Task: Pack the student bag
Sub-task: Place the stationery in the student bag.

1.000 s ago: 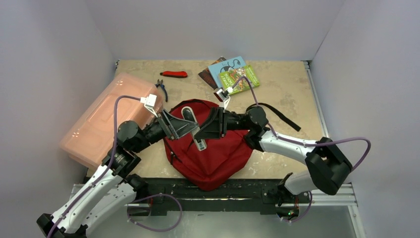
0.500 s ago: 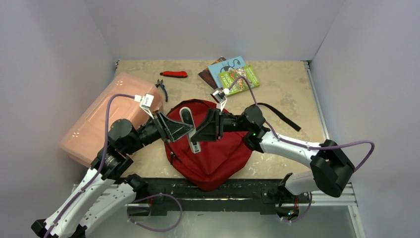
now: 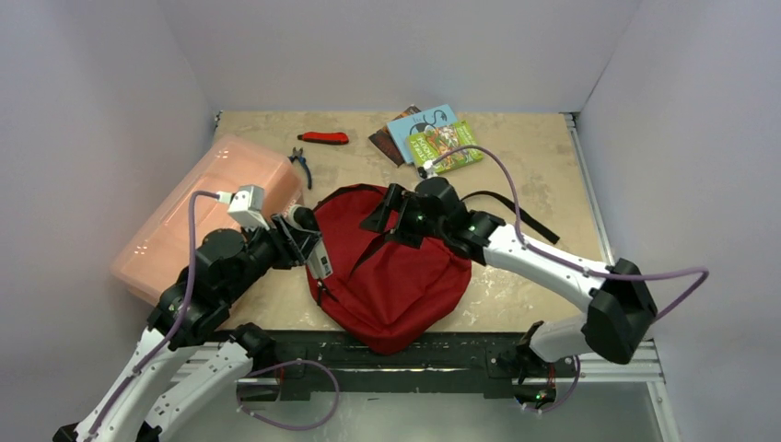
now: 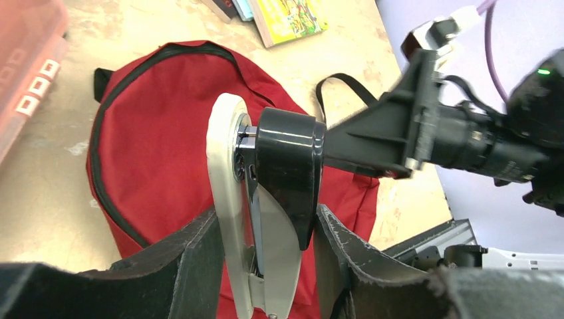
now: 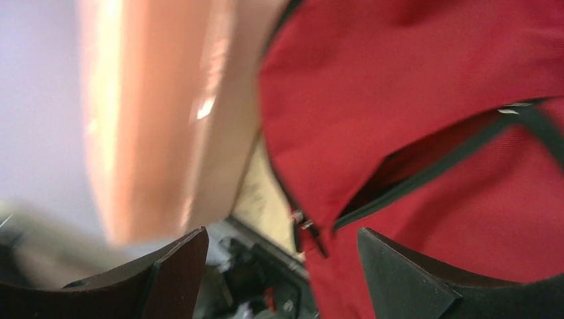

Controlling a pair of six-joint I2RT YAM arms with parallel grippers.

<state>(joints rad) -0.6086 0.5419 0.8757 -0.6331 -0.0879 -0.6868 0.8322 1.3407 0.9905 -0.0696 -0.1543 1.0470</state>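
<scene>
The bag lies flat in the middle of the bench. We judge it light, soft and floppy. Its thin red fabric will crumple and slide rather than hold its mouth open. The best hold is probably a pinch on the fabric lip right beside the zipper, lifted while the other arm feeds things in. The webbing strap trailing off the bag's right side is firmer, but pulling it would likely drag the whole bag.

The left gripper is clamped on a stapler at the bag's left edge. The right gripper hangs over the bag's far half, fingers wide apart and holding nothing.

The top view gives the layout: a pink box left of the bag and books beyond its far edge. There the zipper reads only as a dark line. The right wrist view, though blurred, shows that line as a parted slit with darker fabric inside. The left wrist view alone shows how the stapler sits, squeezed across its sides with its head pointing up over the bag.
</scene>
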